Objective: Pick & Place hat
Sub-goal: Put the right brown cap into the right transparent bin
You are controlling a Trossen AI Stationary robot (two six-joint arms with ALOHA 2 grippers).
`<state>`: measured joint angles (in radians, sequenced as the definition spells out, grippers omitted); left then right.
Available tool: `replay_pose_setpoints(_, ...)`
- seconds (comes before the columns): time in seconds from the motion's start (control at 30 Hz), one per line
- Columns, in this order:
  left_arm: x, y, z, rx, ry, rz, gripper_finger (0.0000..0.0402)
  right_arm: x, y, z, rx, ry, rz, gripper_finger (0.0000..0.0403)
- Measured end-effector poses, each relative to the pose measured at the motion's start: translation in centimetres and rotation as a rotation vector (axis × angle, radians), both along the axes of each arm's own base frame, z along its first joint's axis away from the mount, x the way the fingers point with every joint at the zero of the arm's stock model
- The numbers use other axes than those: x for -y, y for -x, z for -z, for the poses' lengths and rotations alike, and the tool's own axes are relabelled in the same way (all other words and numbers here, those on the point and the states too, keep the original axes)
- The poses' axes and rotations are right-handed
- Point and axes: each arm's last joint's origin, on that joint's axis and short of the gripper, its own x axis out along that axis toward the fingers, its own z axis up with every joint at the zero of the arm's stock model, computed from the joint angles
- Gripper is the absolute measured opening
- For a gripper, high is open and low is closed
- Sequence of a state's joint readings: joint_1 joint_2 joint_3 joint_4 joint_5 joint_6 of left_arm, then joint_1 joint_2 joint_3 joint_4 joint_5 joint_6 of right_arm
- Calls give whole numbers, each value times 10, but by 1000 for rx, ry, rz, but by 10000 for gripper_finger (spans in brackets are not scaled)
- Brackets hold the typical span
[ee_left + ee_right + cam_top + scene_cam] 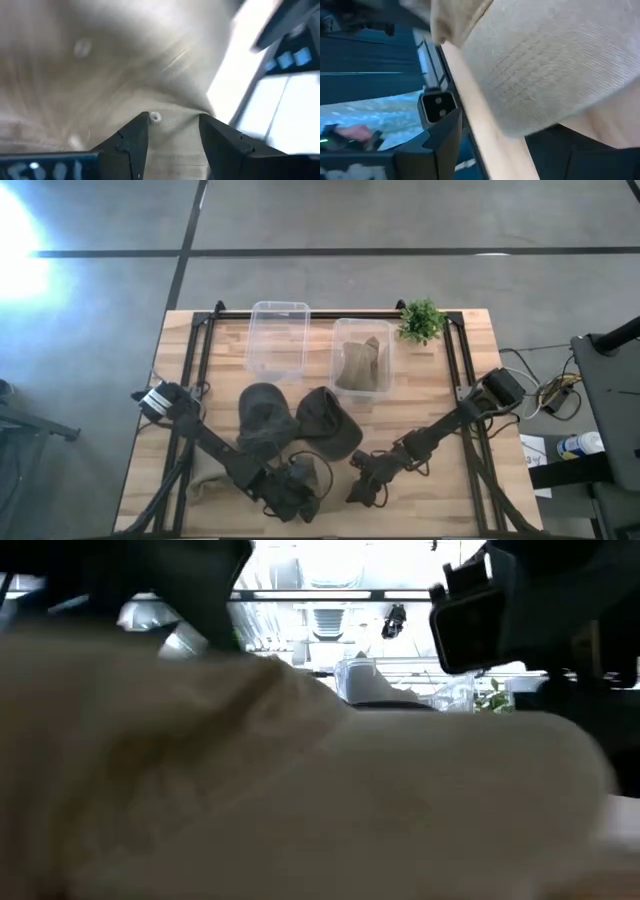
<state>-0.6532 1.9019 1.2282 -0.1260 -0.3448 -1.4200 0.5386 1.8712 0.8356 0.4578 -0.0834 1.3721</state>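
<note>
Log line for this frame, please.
left tool: near edge, by dark hats | right tool: near edge | bin: tan hat inside

My left arm runs from the left edge down to bottom centre, its gripper low, fingers parted. My right arm slants in from the right edge, its gripper just beside the left one.

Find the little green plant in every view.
High view: plant at the table's far right corner.
Low view: small, right of centre in the background.
Left wrist view: not in it.
Right wrist view: not in it.
Shared landmark: the clear bin beside it.
</note>
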Motion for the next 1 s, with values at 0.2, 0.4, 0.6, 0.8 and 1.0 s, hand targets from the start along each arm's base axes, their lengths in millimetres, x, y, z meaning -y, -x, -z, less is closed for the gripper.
replay_pose_setpoints(0.2, -3, -13, -14, 149, -13, 45, 169, 0, -6, -6, 97, 108, 20, 135)
replay_pose_setpoints(0.4, -2, -15, -21, 162, 9, 46, 169, -2, -8, -12, 149, 142, -17, 31)
replay_pose_setpoints(0.6, -5, -10, -75, 244, 71, 66, 169, -2, -2, -38, 168, 337, -126, 15)
replay_pose_setpoints(0.8, -26, 14, -148, 424, 5, 96, 169, 3, 14, -95, 68, 757, -500, 15)
replay_pose_setpoints(1.0, -74, 35, -194, 478, -125, 85, 170, 1, 18, -146, 135, 1016, -873, 14)
